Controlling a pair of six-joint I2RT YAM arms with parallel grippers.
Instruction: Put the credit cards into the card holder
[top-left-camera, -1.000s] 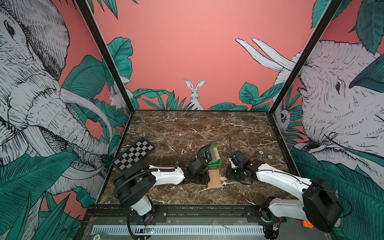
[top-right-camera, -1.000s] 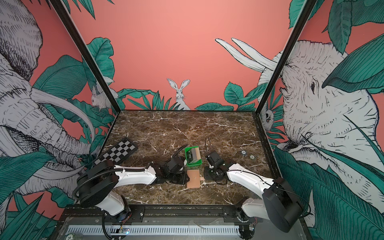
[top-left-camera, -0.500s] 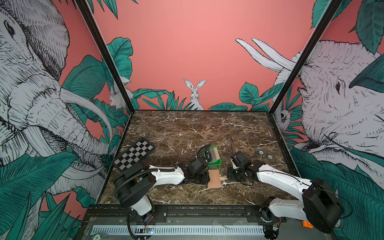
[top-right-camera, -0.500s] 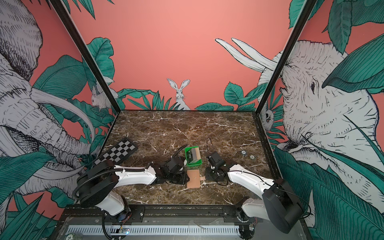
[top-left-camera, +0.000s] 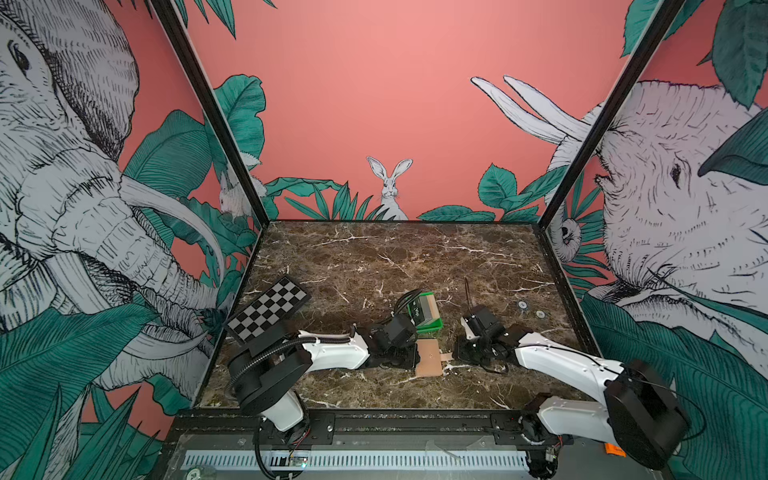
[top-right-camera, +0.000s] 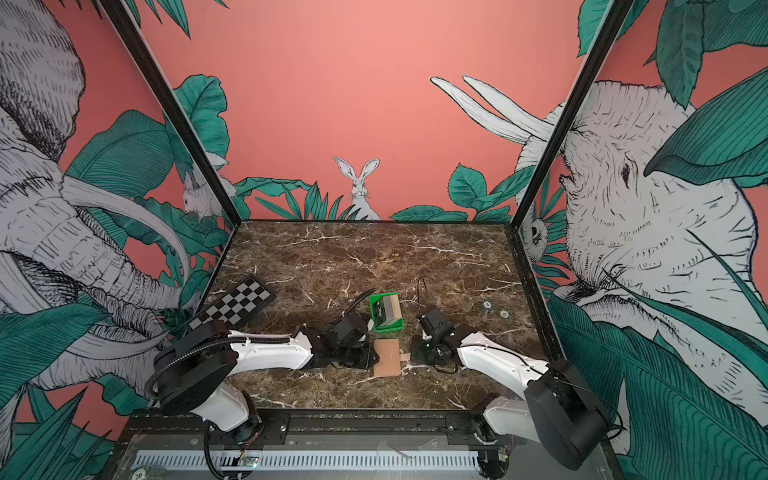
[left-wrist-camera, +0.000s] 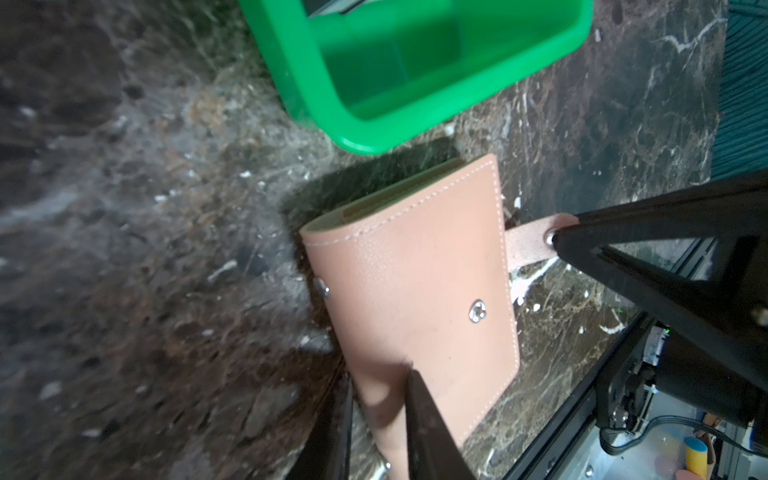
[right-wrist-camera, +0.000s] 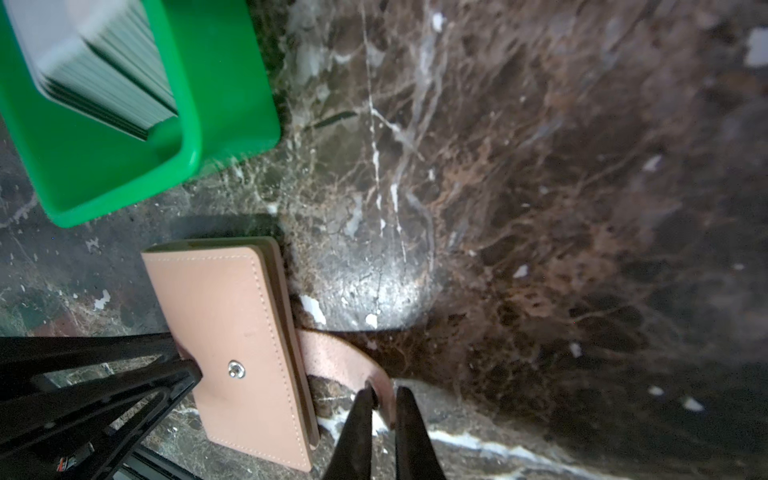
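Inward and low, left pincer (left-wrist-camera: 378, 376) clamping card holder (left-wrist-camera: 415, 270), right pincer (right-wrist-camera: 382, 392) pinching strap (right-wrist-camera: 332, 357)

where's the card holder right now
In both top views the card holder lies closed at the table's near middle, just in front of the green tray, between the left claw and right claw.

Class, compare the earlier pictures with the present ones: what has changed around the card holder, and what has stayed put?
The right pincer has narrowed its jaws and now seems to pinch the card holder's strap tab; its arm barely shifted. Unchanged: the left pincer clamps the card holder's edge, the card holder lies closed, and the credit cards sit in the green tray.
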